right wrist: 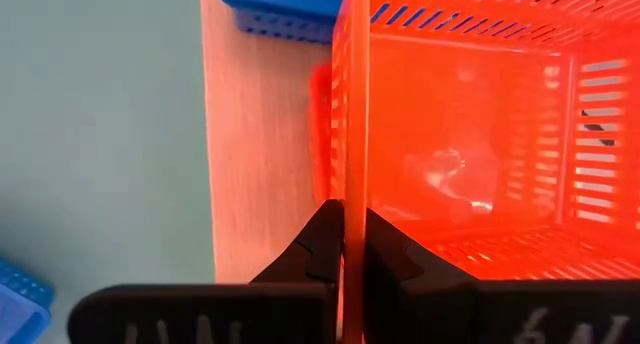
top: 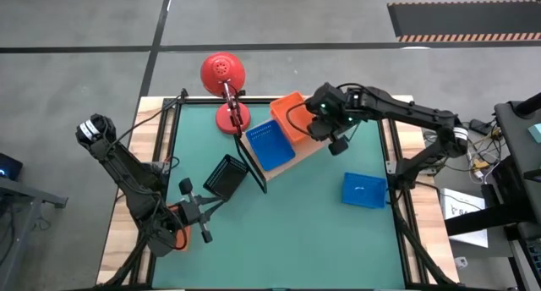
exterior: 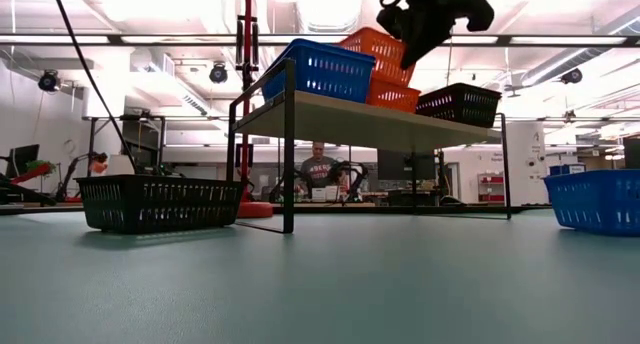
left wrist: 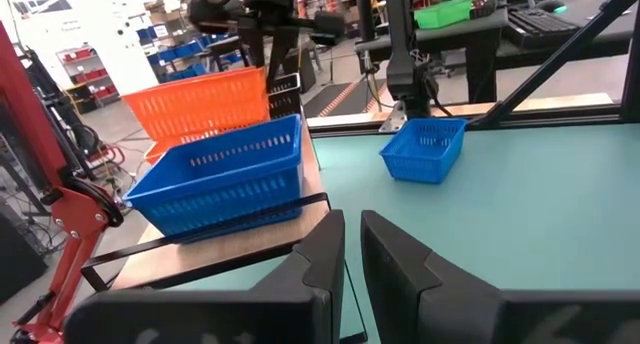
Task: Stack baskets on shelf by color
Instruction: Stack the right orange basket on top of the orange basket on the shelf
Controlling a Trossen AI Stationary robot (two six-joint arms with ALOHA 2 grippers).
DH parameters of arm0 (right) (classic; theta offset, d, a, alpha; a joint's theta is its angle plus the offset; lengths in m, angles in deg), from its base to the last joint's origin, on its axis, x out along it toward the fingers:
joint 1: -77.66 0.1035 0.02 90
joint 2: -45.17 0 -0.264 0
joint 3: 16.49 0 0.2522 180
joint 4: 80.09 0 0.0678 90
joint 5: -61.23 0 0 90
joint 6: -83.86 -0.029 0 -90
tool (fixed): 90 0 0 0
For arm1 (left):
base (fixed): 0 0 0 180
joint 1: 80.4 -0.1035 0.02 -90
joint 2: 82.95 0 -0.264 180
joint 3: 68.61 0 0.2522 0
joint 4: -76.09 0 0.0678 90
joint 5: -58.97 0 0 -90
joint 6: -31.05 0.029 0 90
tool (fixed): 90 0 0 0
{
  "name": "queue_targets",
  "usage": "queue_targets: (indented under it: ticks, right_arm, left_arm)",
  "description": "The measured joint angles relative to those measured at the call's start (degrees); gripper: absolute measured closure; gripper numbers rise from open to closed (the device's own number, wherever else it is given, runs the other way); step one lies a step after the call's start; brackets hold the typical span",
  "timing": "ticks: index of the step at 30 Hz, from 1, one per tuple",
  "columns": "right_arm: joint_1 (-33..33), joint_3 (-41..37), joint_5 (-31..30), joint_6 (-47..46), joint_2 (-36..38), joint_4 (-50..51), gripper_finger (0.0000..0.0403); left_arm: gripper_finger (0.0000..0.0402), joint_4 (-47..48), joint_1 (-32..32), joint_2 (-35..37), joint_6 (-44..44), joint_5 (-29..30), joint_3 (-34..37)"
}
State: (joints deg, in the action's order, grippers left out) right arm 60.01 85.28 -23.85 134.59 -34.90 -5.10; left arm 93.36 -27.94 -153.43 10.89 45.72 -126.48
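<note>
Overhead, right fingers [right wrist: 352, 246] pinch the orange basket's [right wrist: 470, 114] wall; fingertips hidden.

High view: camera overhead, faces straight down, far, takes in whole green-matted table [top: 287, 232] and both arms.
Low view: camera at table-top height, faces level across mat into room; light wooden shelf with black wire frame [exterior: 370, 119] mid-distance.
Left wrist view: looks past own dark fingers [left wrist: 325, 259] toward shelf, moderately near.
Right wrist view: very close, looks down onto orange plastic mesh basket [right wrist: 480, 134].
All four views share shelf and orange basket.
</note>
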Motion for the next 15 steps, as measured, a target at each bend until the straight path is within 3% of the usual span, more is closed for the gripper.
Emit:
queue_targets:
  ticks: [15]
  right_arm:
    - [-1.1,0.0,0.1,2.4,-0.7,1.5,0.0394]
  left_arm:
    - [0.038,-1.8,0.0,0.0,-0.4,0.0,2.2]
